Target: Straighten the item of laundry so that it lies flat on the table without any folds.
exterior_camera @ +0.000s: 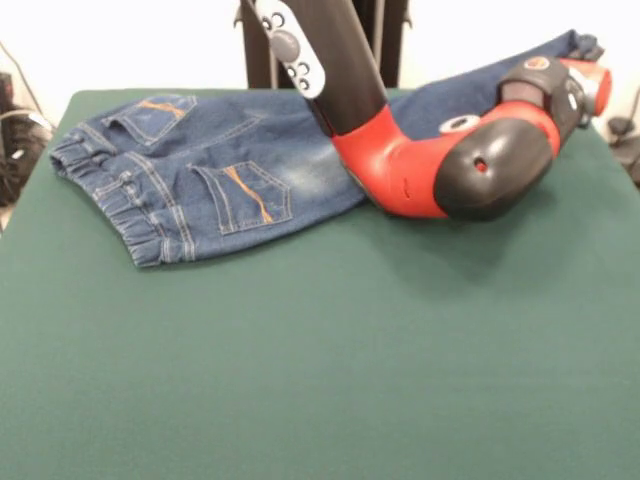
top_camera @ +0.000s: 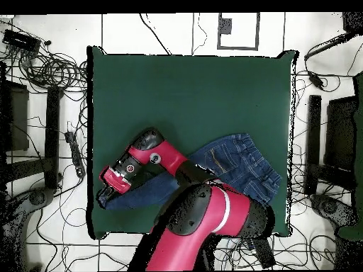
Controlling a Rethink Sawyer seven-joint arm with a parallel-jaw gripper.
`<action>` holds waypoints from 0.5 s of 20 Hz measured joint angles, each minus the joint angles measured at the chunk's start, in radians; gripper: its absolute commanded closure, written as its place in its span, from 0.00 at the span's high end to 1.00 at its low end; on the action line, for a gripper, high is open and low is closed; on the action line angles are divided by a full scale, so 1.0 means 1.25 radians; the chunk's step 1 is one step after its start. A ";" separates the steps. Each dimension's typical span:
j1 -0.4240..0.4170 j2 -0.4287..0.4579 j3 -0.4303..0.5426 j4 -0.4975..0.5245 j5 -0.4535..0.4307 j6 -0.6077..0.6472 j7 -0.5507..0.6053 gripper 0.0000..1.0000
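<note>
The item of laundry (exterior_camera: 200,170), a small pair of blue jeans, lies on the green table (exterior_camera: 320,360) with its back pockets up. In the front view its gathered waistband is at the far left. The legs (top_camera: 152,185) run under my red arm toward the far right corner. There the hem end (exterior_camera: 570,45) is raised above the table top. My gripper (top_camera: 106,193) sits at that leg end, beyond the arm's wrist (top_camera: 119,176). The wrist hides its hold on the cloth. The seat and the upper legs show soft creases.
In the front view my red and black elbow (exterior_camera: 470,165) rests low over the table's far right part. The near half of the table is bare green cloth. In the overhead view cables (top_camera: 42,67) and dark stands (top_camera: 49,134) lie on the floor around the table.
</note>
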 measured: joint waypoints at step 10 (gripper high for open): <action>0.000 -0.028 -0.027 0.015 -0.063 -0.122 0.000 0.00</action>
